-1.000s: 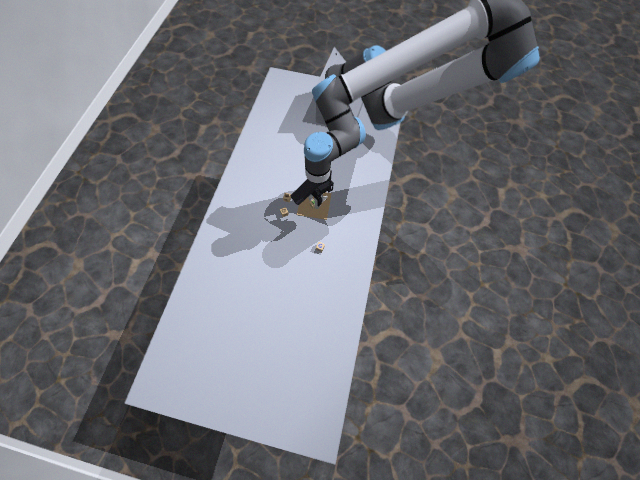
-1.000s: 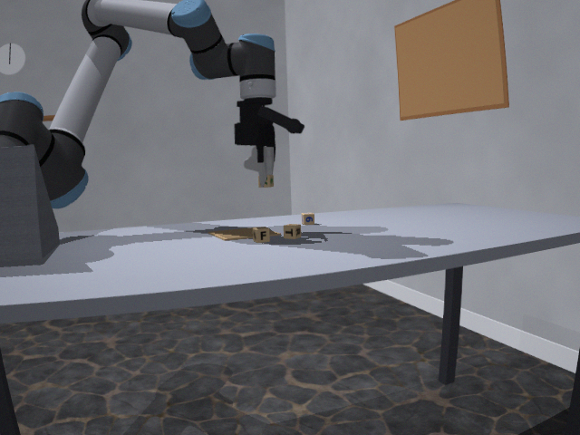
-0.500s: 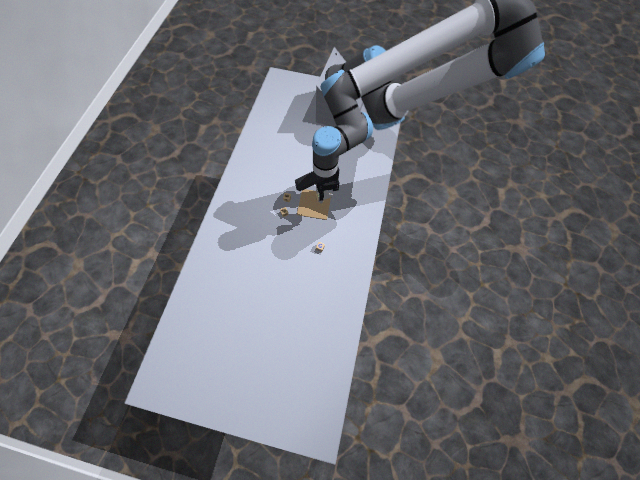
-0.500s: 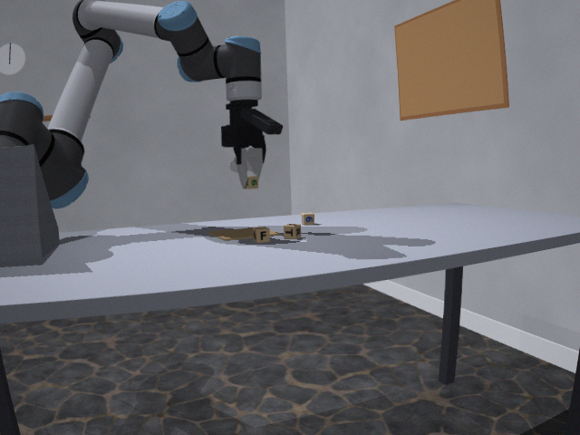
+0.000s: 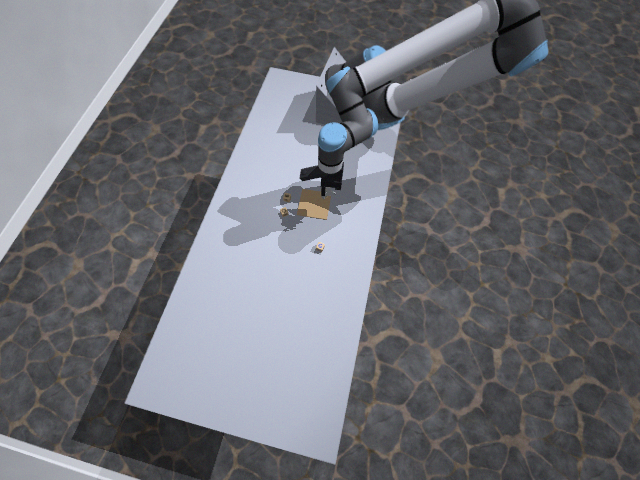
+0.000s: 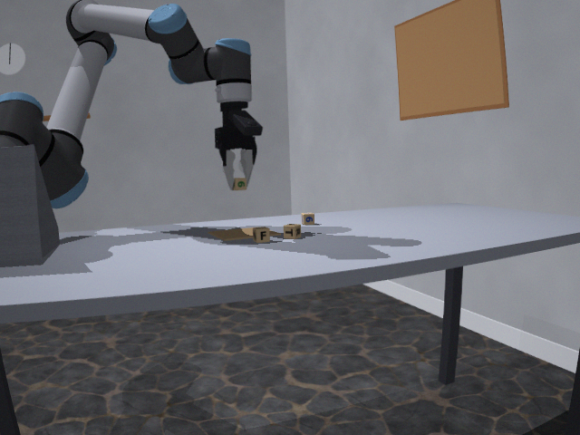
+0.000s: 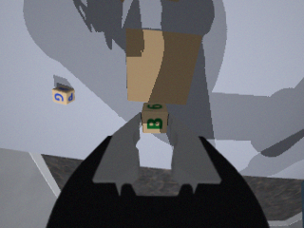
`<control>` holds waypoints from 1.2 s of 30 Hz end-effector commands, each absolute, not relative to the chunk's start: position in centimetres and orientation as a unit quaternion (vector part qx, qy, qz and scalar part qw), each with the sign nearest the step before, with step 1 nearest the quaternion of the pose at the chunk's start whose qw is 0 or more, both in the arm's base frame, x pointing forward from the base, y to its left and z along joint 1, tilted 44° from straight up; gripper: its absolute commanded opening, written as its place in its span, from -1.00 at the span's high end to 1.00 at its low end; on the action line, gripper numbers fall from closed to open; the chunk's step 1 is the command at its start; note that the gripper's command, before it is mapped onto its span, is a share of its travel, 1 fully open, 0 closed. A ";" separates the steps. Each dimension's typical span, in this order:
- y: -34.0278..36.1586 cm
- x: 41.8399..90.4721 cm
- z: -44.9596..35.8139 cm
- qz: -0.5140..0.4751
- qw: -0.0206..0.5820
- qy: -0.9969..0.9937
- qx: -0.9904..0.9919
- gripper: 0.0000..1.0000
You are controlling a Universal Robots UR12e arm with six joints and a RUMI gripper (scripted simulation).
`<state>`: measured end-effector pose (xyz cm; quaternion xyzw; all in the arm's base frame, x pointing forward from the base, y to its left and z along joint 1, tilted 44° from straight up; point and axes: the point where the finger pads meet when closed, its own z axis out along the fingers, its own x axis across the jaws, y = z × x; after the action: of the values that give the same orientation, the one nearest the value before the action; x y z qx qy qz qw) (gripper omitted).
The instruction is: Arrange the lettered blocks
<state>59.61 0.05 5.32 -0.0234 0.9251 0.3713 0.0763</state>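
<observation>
My gripper (image 6: 239,179) is shut on a wooden block (image 7: 154,119) with a green B on the face toward the wrist camera, and holds it high above the table. The tan mat (image 5: 313,204) lies right below it and shows behind the block in the wrist view (image 7: 161,66). A block with a black F on its side (image 6: 261,234) and a block with a black letter lying sideways (image 6: 292,230) sit on the table beside the mat's edge. A block with a blue G (image 6: 307,217) sits apart from the mat, also in the wrist view (image 7: 63,95).
The long grey table (image 5: 268,268) carries the robot base (image 6: 23,201) at one end. The two blocks near the mat show in the overhead view (image 5: 284,204), as does the G block (image 5: 319,248). A table edge and the stone floor show at the bottom of the wrist view.
</observation>
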 end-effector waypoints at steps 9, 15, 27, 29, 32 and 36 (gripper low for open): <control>0.5 58.8 5.5 0.373 0.059 0.926 0.023 0.83; 0.5 58.7 5.5 0.373 0.057 0.926 0.028 0.83; 0.5 58.7 5.5 0.373 0.057 0.926 0.028 0.83; 0.5 58.7 5.5 0.373 0.057 0.926 0.028 0.83; 0.8 58.8 5.3 0.373 0.057 0.926 0.028 0.83; 1.2 58.8 4.8 0.373 0.057 0.926 0.028 0.83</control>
<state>58.74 0.95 5.11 0.0278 0.9254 0.3737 0.0561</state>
